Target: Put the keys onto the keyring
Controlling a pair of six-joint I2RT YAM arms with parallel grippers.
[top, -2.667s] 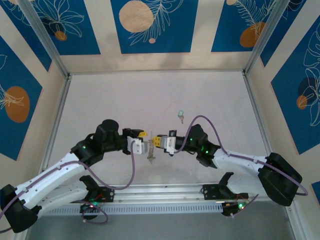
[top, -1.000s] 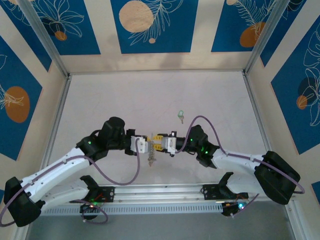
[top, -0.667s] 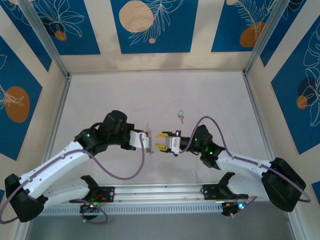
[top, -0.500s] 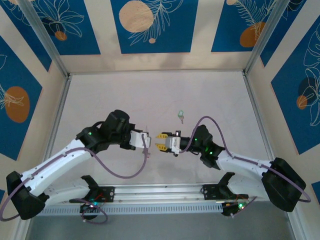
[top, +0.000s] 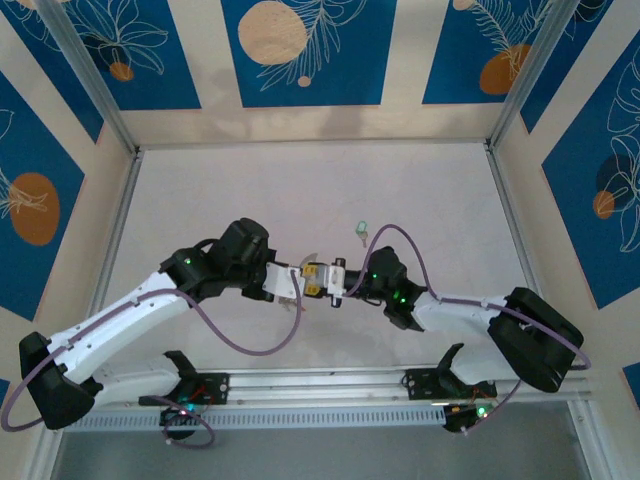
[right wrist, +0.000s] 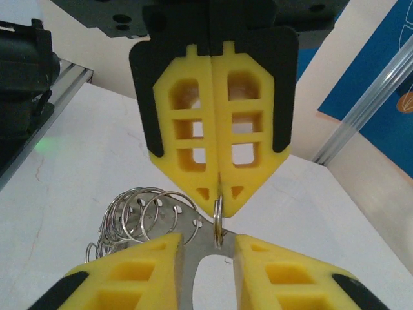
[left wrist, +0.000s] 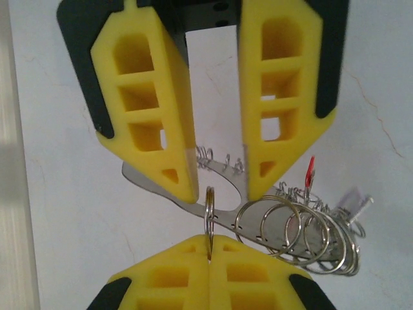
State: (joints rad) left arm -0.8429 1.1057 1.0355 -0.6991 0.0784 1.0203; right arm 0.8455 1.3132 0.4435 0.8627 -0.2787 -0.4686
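While the key (top: pixel 361 229) lies alone on the tabletop (top: pixel 200 200), well apart from the keyring (left wrist: pixel 222 218), my left jaws hold that keyring narrowly and my right jaws are open around its flat plate; I judge threading not begun.

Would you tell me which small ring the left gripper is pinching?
The lone edge-on ring in the left gripper, apart from the bunched rings beside it.

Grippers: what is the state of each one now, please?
Left gripper: closed on the keyring.
Right gripper: open around its flat plate.
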